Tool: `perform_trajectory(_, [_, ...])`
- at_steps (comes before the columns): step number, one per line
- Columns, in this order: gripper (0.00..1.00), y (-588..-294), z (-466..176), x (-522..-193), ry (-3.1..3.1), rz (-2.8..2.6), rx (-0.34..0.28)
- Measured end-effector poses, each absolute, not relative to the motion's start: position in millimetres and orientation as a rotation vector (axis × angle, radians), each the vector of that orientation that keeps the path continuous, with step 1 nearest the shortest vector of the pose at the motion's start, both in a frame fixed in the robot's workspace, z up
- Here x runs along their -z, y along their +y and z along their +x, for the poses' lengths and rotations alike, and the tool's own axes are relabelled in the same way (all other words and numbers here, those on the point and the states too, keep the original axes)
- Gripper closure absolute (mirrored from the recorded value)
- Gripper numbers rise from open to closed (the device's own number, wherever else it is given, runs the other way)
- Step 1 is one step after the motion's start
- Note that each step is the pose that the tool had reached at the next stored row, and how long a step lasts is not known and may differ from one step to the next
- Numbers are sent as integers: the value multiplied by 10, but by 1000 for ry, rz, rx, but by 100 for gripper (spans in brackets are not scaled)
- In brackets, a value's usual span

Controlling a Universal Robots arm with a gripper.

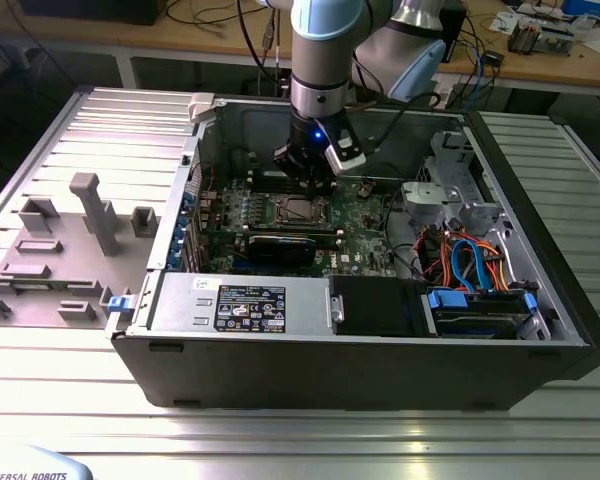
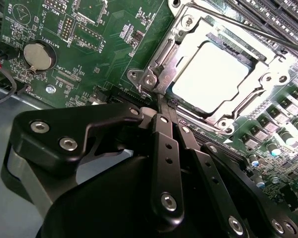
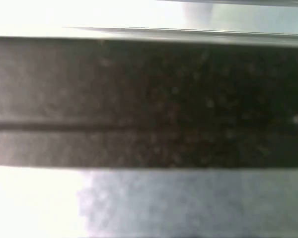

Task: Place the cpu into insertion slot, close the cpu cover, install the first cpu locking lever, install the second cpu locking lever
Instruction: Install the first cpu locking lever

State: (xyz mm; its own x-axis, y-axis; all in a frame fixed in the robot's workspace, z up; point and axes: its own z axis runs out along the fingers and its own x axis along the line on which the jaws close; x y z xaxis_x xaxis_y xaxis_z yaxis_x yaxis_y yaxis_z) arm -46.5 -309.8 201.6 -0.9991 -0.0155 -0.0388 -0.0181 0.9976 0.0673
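Currently the cpu [image 2: 208,74] sits flat in the insertion slot [image 2: 219,35], in the upper right of the second wrist view, its bright metal top showing through the square cut-out of the cpu cover [image 2: 260,87], which lies closed over it. A thin locking lever [image 2: 248,30] runs diagonally across the upper right of that frame, just beyond the cover's far edge. The gripper [image 2: 161,99] reaches up from the lower half of the frame; its black fingers [image 2: 165,148] are pressed together, and their narrow tips meet at the cover's near corner, by a screw boss [image 2: 150,80]. Whether the tips pinch a lever end there cannot be determined. A round coin cell [image 2: 39,54] sits on the green motherboard [image 2: 104,54] in the upper left. In the exterior view, the gripper [image 1: 308,172] hangs inside the open computer case [image 1: 380,370], directly above the socket [image 1: 298,208] near the frame's centre. A black graphics card [image 1: 280,245] lies just below the socket, and blue and orange cables [image 1: 470,262] gather at centre right. Grey fixture blocks [image 1: 92,210] stand on the ribbed table [image 1: 280,440] at the left.
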Motion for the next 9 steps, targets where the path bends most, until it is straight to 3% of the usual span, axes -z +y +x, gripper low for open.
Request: perform_trajectory(9, [89, -3097, -460, -2013, 3102, -26, -120])
